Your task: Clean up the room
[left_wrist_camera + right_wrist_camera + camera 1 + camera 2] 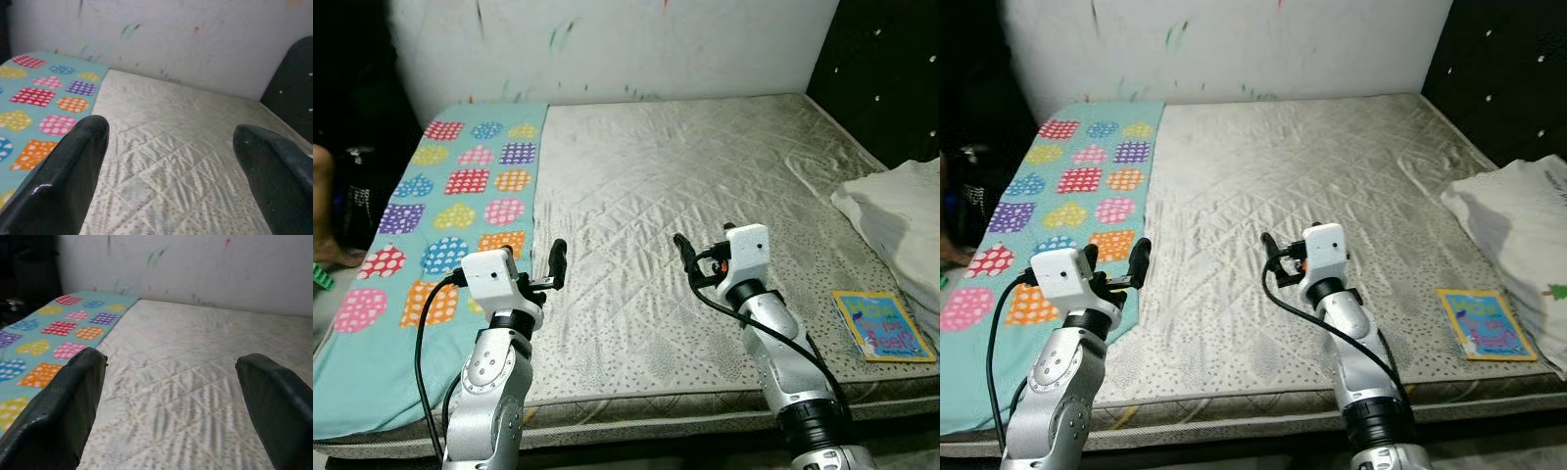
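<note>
Left eye view: I hold left end effector [554,264] and right end effector [686,253] spread, empty, above the bed [705,186], presumably readying for the book [882,325] lying beside the pillow [901,211].

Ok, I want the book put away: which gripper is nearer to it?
Right. The right gripper hovers over the middle of the mattress, with the book off to its right near the bed's edge. The left gripper is farther, beside the patterned sheet.

You have one mattress [705,196], one patterned sheet [460,196], one book [883,326], one pillow [901,211], two grippers
</note>
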Controlling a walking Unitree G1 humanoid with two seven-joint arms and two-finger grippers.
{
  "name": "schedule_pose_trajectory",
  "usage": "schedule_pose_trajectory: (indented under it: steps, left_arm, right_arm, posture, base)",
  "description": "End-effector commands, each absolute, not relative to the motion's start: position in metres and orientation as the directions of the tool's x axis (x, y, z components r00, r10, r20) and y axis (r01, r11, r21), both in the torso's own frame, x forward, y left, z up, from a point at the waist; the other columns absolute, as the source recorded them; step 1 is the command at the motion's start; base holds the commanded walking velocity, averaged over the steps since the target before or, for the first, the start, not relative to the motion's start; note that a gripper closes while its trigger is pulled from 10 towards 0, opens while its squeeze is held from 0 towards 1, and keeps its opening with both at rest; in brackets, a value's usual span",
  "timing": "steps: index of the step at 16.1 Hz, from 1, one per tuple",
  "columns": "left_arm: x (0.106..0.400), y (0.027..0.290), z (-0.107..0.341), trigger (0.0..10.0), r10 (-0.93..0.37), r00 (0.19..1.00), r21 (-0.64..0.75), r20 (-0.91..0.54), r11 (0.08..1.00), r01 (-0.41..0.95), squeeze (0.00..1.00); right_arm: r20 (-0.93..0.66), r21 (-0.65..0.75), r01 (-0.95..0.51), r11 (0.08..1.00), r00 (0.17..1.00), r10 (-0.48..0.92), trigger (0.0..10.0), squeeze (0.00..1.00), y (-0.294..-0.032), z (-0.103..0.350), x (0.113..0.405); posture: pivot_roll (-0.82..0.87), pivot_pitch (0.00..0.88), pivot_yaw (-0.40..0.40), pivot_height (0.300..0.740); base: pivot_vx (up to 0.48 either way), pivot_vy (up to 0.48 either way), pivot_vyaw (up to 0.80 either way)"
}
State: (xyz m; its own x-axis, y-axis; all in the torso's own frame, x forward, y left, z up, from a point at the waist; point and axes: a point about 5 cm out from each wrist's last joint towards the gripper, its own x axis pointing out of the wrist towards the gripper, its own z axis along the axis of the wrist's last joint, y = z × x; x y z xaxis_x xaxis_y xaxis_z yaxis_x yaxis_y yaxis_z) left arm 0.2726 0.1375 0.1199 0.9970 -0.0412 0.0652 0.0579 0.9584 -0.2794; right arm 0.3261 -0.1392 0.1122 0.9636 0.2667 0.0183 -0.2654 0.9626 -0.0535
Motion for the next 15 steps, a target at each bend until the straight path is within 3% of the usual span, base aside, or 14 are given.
schedule_pose_trajectory:
  steps: [1, 9, 15]
  left_arm:
    - [0.2727, 0.1345, 0.1218, 10.0, -0.037, 0.997, -0.303, 0.067, 0.951, 0.056, 0.0]
    - [0.2733, 0.1345, 0.1217, 10.0, -0.044, 0.997, -0.301, 0.066, 0.952, 0.062, 0.0]
    - [0.2735, 0.1359, 0.1223, 10.0, -0.038, 0.997, -0.298, 0.068, 0.953, 0.057, 0.0]
  right_arm:
    - [0.023, -0.049, -0.26, 0.964, 0.965, 0.261, 10.0, 0.0, -0.1393, 0.1129, 0.3253]
    - [0.023, -0.048, -0.26, 0.964, 0.965, 0.261, 10.0, 0.0, -0.1387, 0.1129, 0.3252]
    - [0.029, -0.063, -0.271, 0.961, 0.962, 0.273, 10.0, 0.0, -0.1367, 0.1132, 0.3249]
  posture:
    - [-0.14, 0.0, 0.033, 0.74]
    - [-0.14, 0.0, 0.037, 0.74]
    - [-0.14, 0.0, 0.039, 0.74]
  base:
    - [0.0, 0.48, 0.0]
    - [0.0, 0.465, 0.0]
    - [0.0, 0.046, 0.13]
